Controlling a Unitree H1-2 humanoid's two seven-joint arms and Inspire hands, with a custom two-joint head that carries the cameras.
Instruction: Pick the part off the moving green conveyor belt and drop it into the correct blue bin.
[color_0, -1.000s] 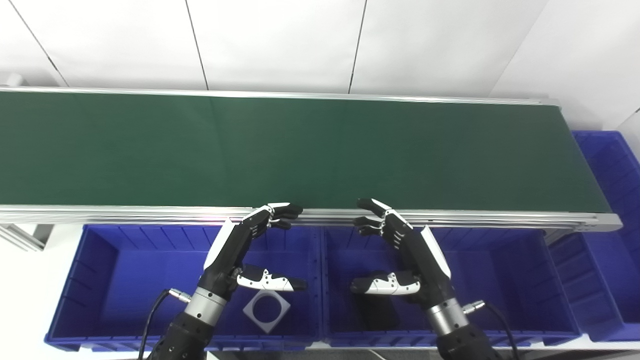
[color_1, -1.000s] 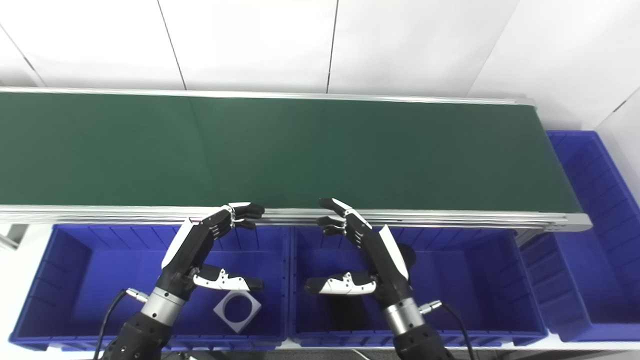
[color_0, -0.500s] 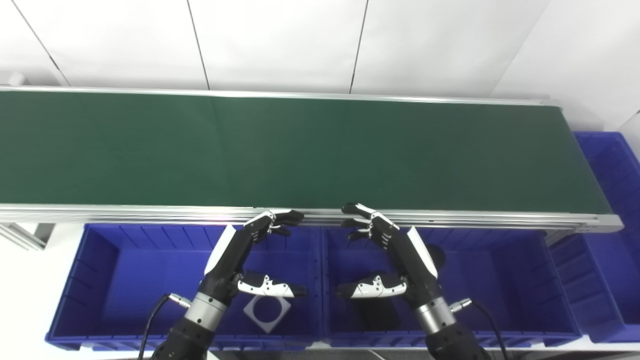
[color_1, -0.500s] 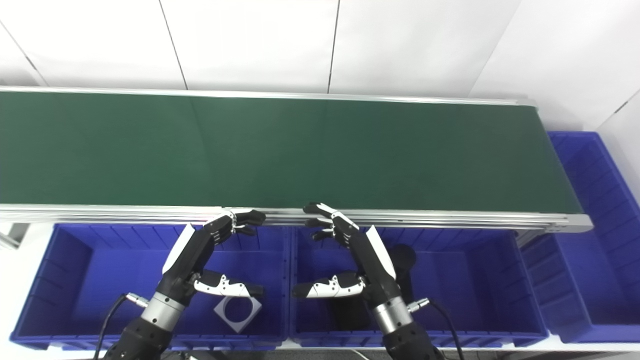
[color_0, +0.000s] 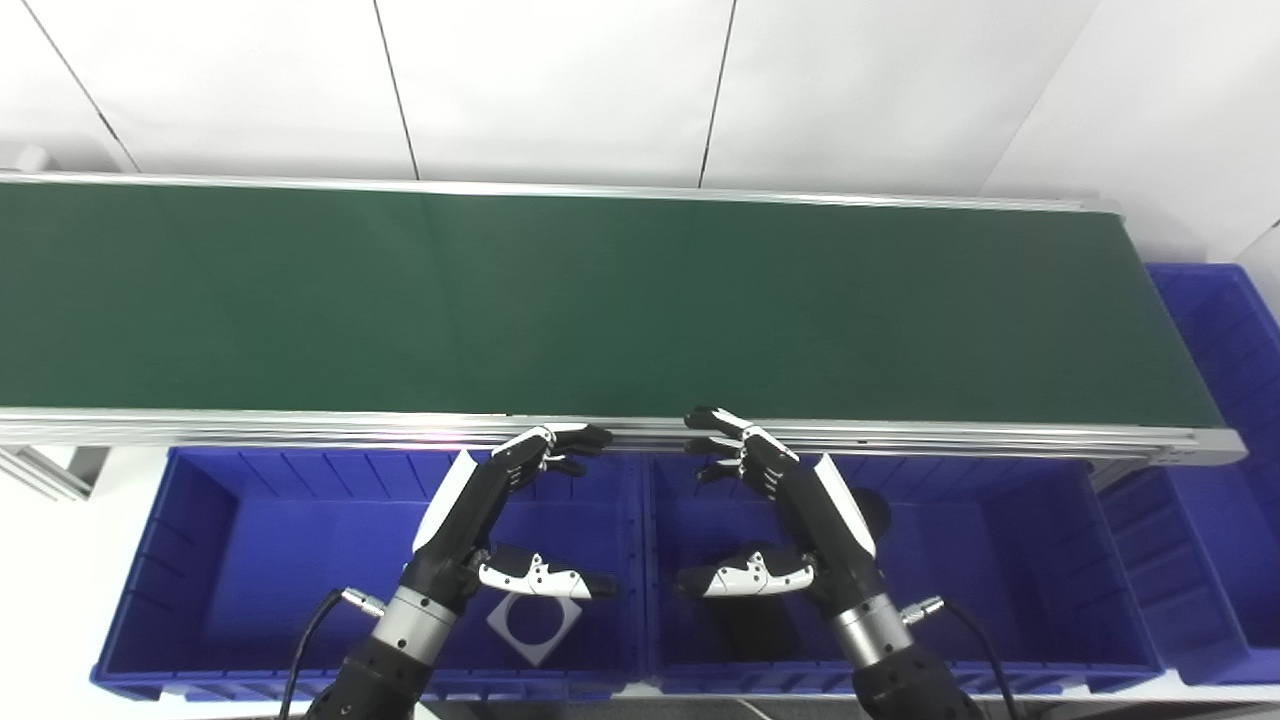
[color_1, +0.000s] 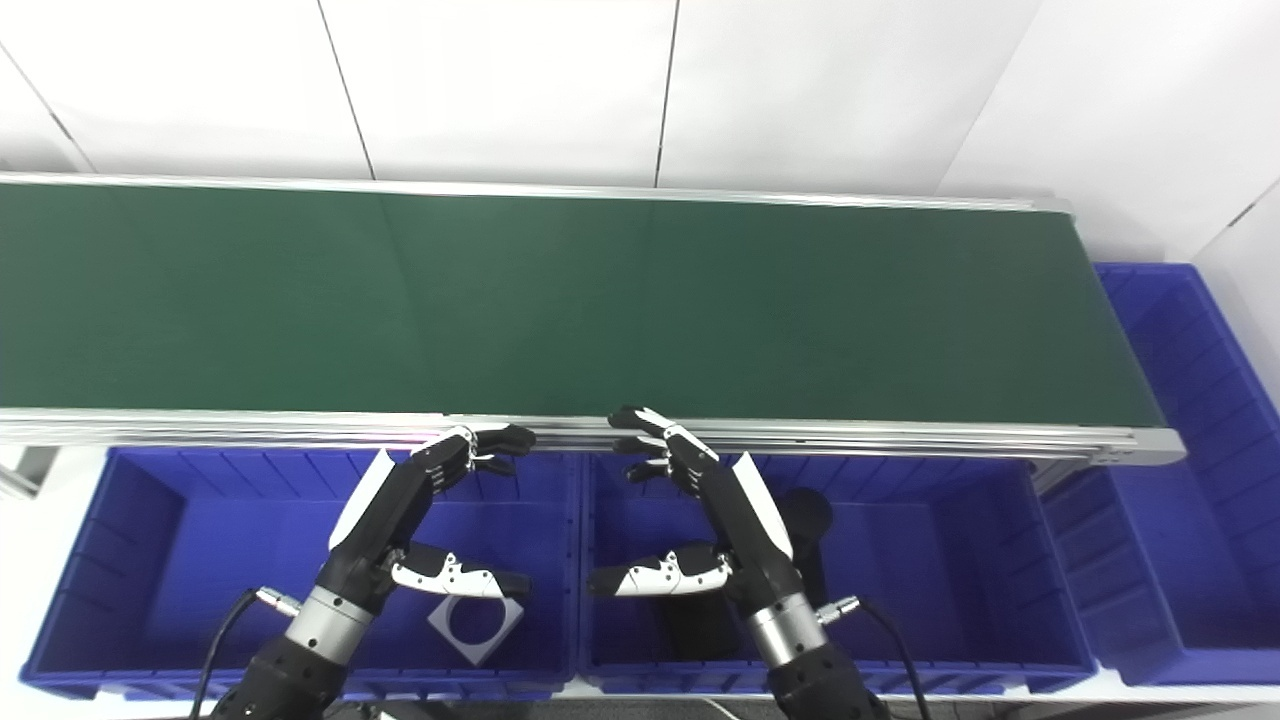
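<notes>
Both the left hand (color_0: 480, 510) and right hand (color_0: 800, 510) hover spread, holding nothing, over the blue plastic bins (color_0: 240, 540) beside the bare green conveyor belt (color_0: 600, 300).

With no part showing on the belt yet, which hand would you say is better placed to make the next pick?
Neither clearly: left hand and right hand both hover open at the belt's near edge.
</notes>
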